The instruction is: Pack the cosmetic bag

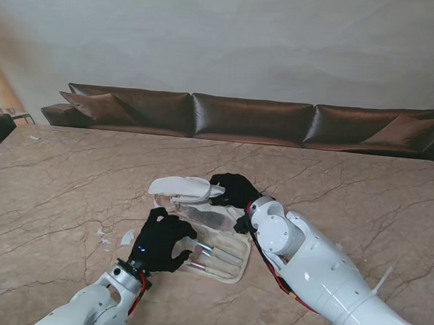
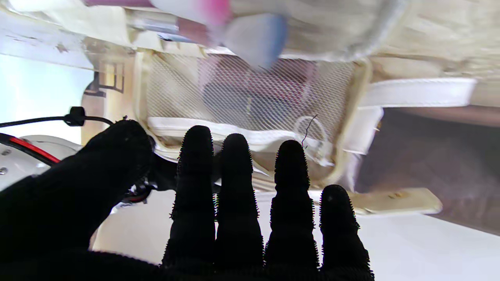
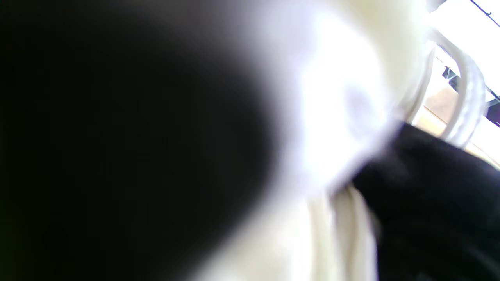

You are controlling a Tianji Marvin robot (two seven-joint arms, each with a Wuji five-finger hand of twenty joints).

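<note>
- On the marble table (image 1: pixel 71 177), centre: cosmetics bag (image 1: pixel 222 268) lies unfolded; no brand, label or writing is legible.
- Left hand (image 1: pixel 162 241): at 9 o'clock of the bag, palm down, fingers (image 2: pixel 195 175) extended side by side, hovering above the near panel over the brushes (image 1: pixel 216 253); nothing gripped.
- Mesh pocket (image 2: pixel 250 89): just beyond the left fingertips, dark contents behind it.
- Flap (image 1: pixel 183 188): at 12 o'clock, raised off the bag.
- Right hand (image 1: pixel 234 189): at 1 o'clock, fingers closed on the flap edge; wrist view blurred.
</note>
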